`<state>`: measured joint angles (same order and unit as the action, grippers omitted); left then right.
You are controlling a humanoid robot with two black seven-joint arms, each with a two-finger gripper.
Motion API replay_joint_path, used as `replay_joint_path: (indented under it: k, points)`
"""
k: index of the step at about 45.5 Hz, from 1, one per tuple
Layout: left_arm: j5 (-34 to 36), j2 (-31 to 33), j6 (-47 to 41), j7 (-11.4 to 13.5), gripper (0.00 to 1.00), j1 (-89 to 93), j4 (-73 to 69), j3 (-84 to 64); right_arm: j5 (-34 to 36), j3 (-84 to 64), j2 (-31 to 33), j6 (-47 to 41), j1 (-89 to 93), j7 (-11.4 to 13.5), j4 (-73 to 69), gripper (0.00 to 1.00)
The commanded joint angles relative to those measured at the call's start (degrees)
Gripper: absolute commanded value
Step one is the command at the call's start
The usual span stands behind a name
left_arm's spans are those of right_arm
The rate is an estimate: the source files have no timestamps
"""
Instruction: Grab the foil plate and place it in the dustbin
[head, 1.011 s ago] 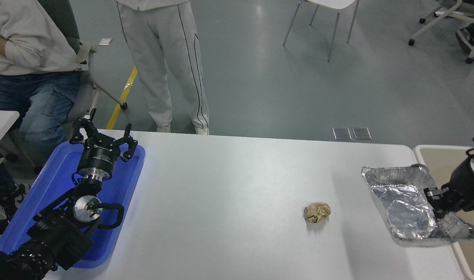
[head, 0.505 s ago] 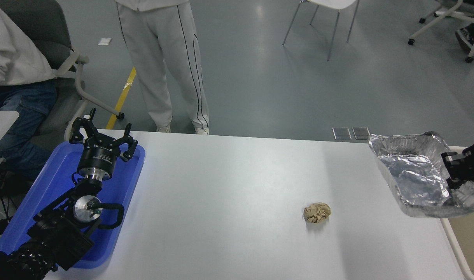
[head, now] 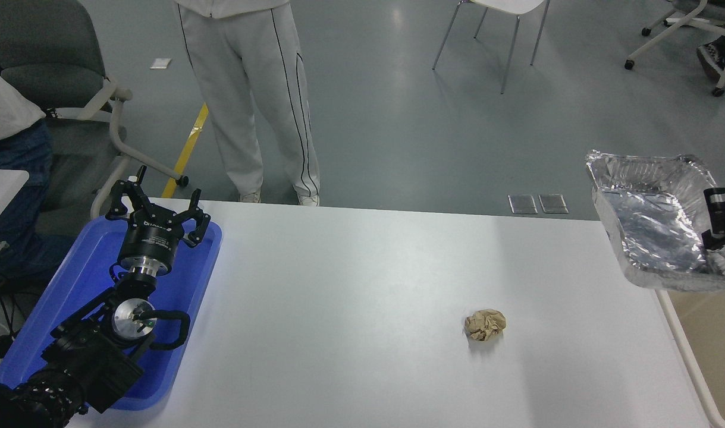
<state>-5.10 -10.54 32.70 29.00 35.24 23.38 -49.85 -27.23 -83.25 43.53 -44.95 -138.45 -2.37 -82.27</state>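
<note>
The foil plate (head: 653, 223), a shiny crinkled silver tray, hangs in the air past the table's far right corner, tilted toward me. My right gripper (head: 719, 229) is shut on its right rim, with only the black fingers showing at the picture's right edge. The beige dustbin (head: 704, 351) shows as a rim and tan interior at the lower right, just beyond the table's right edge and below the plate. My left gripper (head: 157, 211) stands open over the blue tray at the left.
A crumpled brown paper ball (head: 485, 324) lies on the white table (head: 362, 297) right of centre. The blue tray (head: 77, 291) sits at the left edge. A person's legs (head: 249, 101) stand beyond the far edge, and another person sits at far left.
The right gripper has lifted the foil plate upward and further right, off the table surface and above the bin side. The seated person at left has shifted away. The left arm has not moved.
</note>
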Motion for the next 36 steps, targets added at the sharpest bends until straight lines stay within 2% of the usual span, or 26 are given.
replay_joint_path:
  k: [1,16,25,36]
  points:
    - [0.0,0.0,0.0,0.0,1.0,0.0,0.0,0.0,0.0,-4.7,4.2,0.0,-2.6,0.0,0.5,0.0]
    - [0.0,0.0,0.0,0.0,1.0,0.0,0.0,0.0,-1.0,-11.5,8.8,0.0,-4.8,0.1,3.3,0.0]
    - [0.0,0.0,0.0,0.0,1.0,0.0,0.0,0.0,-3.9,-12.0,12.1,0.0,-4.5,0.3,6.7,0.0]
    - [0.0,0.0,0.0,0.0,1.0,0.0,0.0,0.0,-4.1,-11.1,15.6,0.0,0.6,0.3,12.7,0.0]
